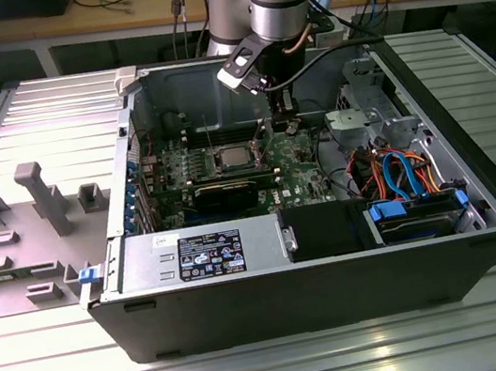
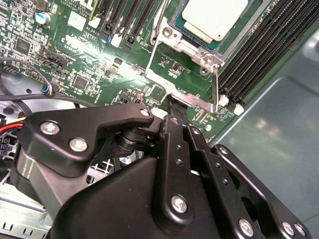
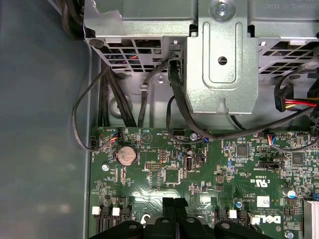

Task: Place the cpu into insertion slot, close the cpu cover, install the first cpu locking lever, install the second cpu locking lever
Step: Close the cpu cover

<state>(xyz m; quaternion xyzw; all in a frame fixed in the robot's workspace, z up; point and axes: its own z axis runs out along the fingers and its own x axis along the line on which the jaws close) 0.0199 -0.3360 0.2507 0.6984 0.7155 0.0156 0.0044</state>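
Observation:
The cpu (image 2: 215, 17) lies flat in the insertion slot (image 2: 175, 22) on the green board, its silver-grey top showing; the exterior view has the cpu (image 1: 232, 158) at the middle of the case. The cpu cover (image 2: 215, 87) stands raised off the socket, with the board visible through its cut-out. My gripper (image 2: 172, 103) has its black fingers shut together, the tip right at the cover's free edge; I cannot tell if it touches. In the exterior view my gripper (image 1: 288, 129) hangs just to the socket's right. Two thin levers (image 1: 209, 140) stand upright beside the socket.
Black memory slots (image 2: 264, 45) run along one side of the socket. A metal drive cage (image 3: 219, 64) with black cables lies beyond the board edge. The power supply (image 1: 207, 252) and blue drive caddy (image 1: 419, 214) line the case front. A grey fixture plate (image 1: 32, 203) sits outside, at the exterior view's left.

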